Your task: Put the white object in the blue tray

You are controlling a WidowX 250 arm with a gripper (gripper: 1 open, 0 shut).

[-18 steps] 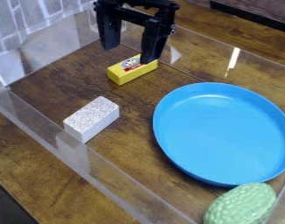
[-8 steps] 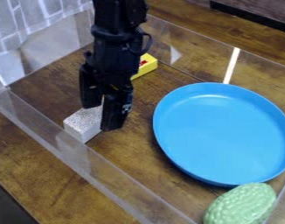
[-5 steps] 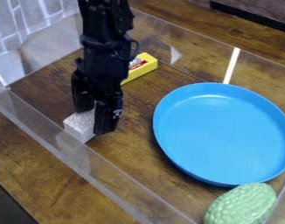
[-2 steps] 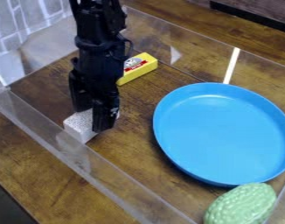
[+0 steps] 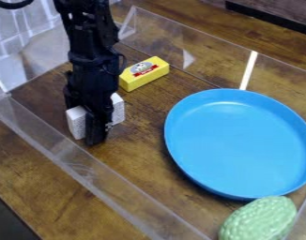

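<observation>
Gripper (image 5: 90, 124) points down near the wooden table's (image 5: 68, 202) left edge, jaws clamped on the white object (image 5: 75, 121) (speckled, spongy brick). One round glossy blue tray (image 5: 241, 141) right, one yellow block (image 5: 142, 73) behind, one bumpy green oval (image 5: 258, 220) at front-right corner.

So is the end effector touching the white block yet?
Touching: the camera view shows the end effector straddling the white block, fingers against its sides with no gap visible.

The black arm is held upright at the left of the scene, wrist pointed straight down. The gripper (image 5: 90, 125) is lowered to the table surface, its jaws drawn partly together.
</observation>
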